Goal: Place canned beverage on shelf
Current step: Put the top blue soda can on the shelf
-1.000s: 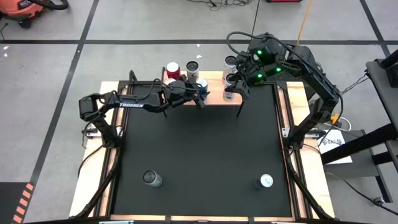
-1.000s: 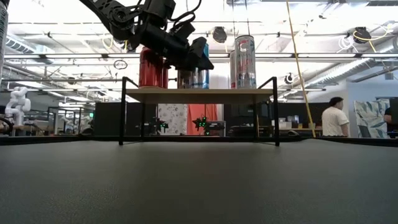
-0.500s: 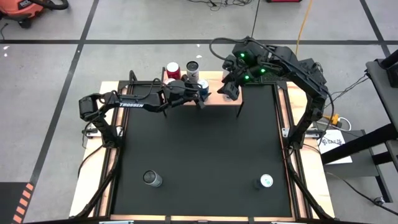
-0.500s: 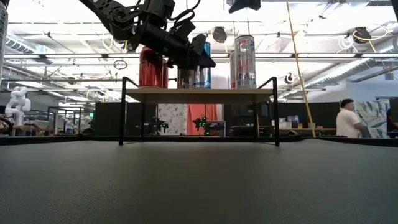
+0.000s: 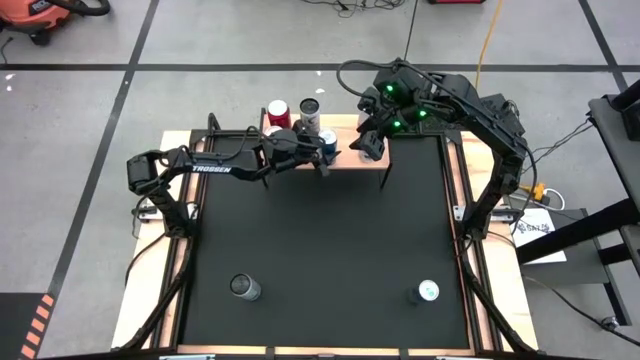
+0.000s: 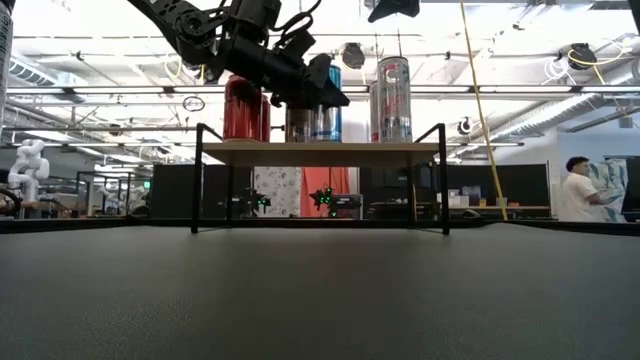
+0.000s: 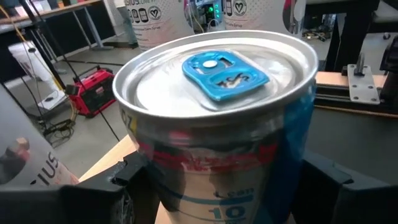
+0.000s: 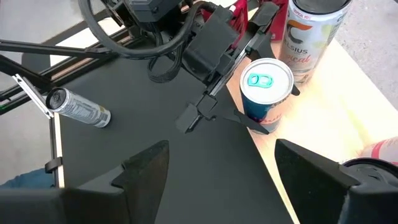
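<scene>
The shelf [image 5: 350,160] stands at the table's far edge, a light wood top [image 6: 320,152] on thin black legs. On it stand a red can [image 6: 245,108], a tall silver can [image 6: 390,98] and a blue-and-silver can [image 6: 318,125] with a blue tab [image 7: 224,68]. My left gripper [image 5: 328,152] reaches in from the table's left and is shut on the blue-and-silver can. High over the shelf's right part, my right gripper [image 8: 224,180] is open, with nothing between its fingers. My left gripper pinches the blue-and-silver can's side wall [image 7: 161,174] between its two fingers, below the rim, one finger on each side. The fingers come nearly level from the table's left. The can is upright with its base on the shelf top near the shelf's near edge [image 8: 261,124].
Two more cans stand on the black mat near the front edge, one at the left [image 5: 245,288] and one at the right [image 5: 427,292]. A white can [image 5: 310,107] stands at the shelf's back. A person [image 6: 580,190] is in the room behind.
My right gripper has moved a little toward the table's left and down, and now shows at the top of the low view above the tall silver can. My left gripper has turned slightly on the blue-and-silver can and stayed in place.
</scene>
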`<state>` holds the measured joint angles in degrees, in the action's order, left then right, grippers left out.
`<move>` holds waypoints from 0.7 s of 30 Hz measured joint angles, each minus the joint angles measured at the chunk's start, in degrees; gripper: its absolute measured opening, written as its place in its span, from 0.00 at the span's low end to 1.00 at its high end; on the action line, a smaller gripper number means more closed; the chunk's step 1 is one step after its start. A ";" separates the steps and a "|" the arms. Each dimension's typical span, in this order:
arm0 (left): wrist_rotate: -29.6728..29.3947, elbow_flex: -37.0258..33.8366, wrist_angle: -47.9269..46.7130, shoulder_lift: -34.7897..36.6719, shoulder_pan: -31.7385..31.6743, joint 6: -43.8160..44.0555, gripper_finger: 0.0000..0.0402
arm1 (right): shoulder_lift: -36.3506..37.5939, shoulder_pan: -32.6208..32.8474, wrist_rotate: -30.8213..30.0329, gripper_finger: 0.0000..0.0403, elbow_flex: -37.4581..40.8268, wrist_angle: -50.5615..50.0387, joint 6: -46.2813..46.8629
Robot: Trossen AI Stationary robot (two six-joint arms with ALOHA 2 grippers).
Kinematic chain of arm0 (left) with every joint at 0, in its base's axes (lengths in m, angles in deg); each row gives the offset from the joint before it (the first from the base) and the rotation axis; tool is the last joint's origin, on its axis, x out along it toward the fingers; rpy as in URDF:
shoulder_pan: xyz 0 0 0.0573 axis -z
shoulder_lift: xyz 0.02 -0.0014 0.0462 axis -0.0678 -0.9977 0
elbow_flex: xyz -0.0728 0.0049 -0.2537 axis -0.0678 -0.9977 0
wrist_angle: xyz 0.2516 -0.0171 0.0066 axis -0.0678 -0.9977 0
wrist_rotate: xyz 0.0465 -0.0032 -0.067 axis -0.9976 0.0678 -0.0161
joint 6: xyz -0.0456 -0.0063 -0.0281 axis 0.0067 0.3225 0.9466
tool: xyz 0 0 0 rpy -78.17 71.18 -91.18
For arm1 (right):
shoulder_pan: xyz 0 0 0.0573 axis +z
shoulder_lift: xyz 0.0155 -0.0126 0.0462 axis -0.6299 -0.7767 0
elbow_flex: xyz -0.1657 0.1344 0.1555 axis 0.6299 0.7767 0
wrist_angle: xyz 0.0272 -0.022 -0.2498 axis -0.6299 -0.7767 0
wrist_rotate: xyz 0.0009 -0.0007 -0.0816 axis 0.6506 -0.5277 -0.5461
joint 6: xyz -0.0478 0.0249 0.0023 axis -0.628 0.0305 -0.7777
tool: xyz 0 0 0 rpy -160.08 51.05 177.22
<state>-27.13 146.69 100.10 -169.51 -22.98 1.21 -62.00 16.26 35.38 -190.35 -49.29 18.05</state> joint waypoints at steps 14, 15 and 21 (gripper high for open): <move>0.00 0.00 -3.68 0.00 -0.33 1.29 0.68 | 0.00 0.00 0.03 0.68 0.02 0.02 0.02; 0.06 0.00 -3.68 0.00 -0.33 1.30 0.68 | 0.00 0.00 0.03 0.68 0.02 0.02 0.02; 0.26 0.00 -3.68 0.00 -0.28 1.32 0.68 | 0.00 0.00 0.03 0.68 0.02 0.02 0.02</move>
<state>-26.87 146.69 96.41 -169.51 -23.26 2.54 -62.00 16.26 35.42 -190.33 -49.26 18.08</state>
